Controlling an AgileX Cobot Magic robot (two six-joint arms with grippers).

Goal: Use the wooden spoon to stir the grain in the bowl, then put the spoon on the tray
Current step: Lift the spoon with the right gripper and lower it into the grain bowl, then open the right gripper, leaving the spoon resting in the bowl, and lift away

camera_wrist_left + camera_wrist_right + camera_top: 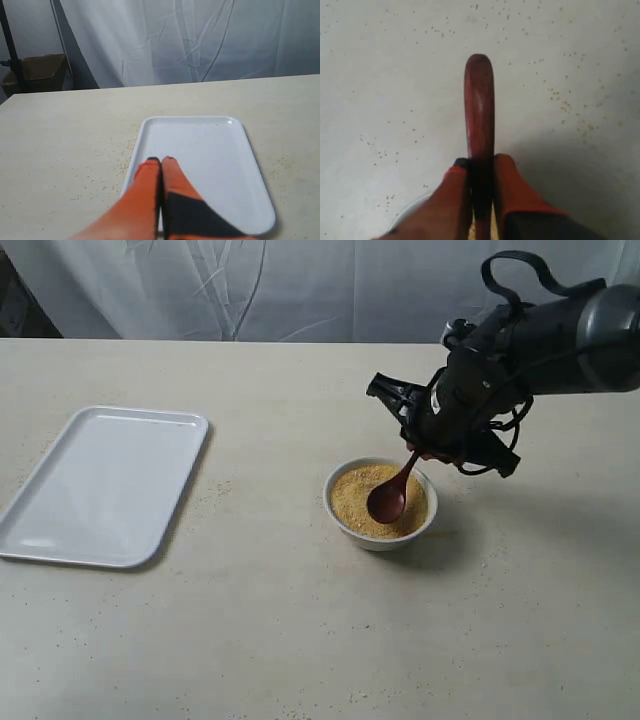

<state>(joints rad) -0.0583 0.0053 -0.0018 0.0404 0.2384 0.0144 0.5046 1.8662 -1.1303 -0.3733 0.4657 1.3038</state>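
**Right pincer** (pixel 417 448): closed on the handle of the wooden spoon (pixel 392 492), gripping it near the upper end. In the right wrist view the two orange fingers (pixel 512 185) press the handle from both sides, and its rounded end projects past them.

**Wooden spoon:** slopes downward, with its oval head resting in the grain (pixel 350 495) inside the bowl (pixel 378 538).

**Bowl:** stands on the tabletop (pixel 300 640), right of centre in the exterior view, just below the right pincer. Grain fills it close to the rim. Loose specks of grain lie on the tabletop around it.

**Left pincer** (pixel 161 161): closed, fingertips pressed together. It points toward the tray (pixel 210 145), and its tips show against the tray's left part. Whether it stands over the tray cannot be told.

**Tray:** lies flat at the left of the tabletop, well apart from the bowl.
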